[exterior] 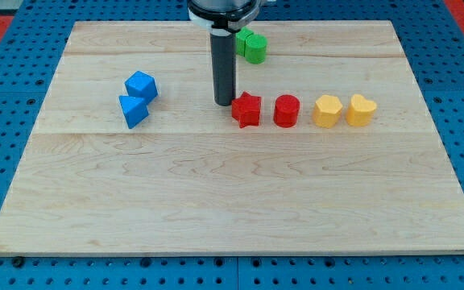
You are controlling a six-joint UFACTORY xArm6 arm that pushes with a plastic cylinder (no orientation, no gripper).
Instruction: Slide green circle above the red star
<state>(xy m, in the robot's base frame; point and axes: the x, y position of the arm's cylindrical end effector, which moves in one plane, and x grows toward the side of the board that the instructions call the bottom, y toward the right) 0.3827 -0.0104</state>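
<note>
The green circle [255, 48] lies near the view's top, right of the rod, with another green block [242, 39] partly hidden behind the rod touching its left side. The red star [246, 109] lies below it, near the middle of the board. My tip [223, 103] rests on the board just left of the red star, close to its left edge, and below and left of the green circle.
A red cylinder [286, 110] sits right of the star, then a yellow pentagon-like block [326, 111] and a yellow heart [361, 109]. A blue cube [141, 86] and a blue triangle [133, 111] lie at the left. The wooden board [232, 201] ends at blue pegboard.
</note>
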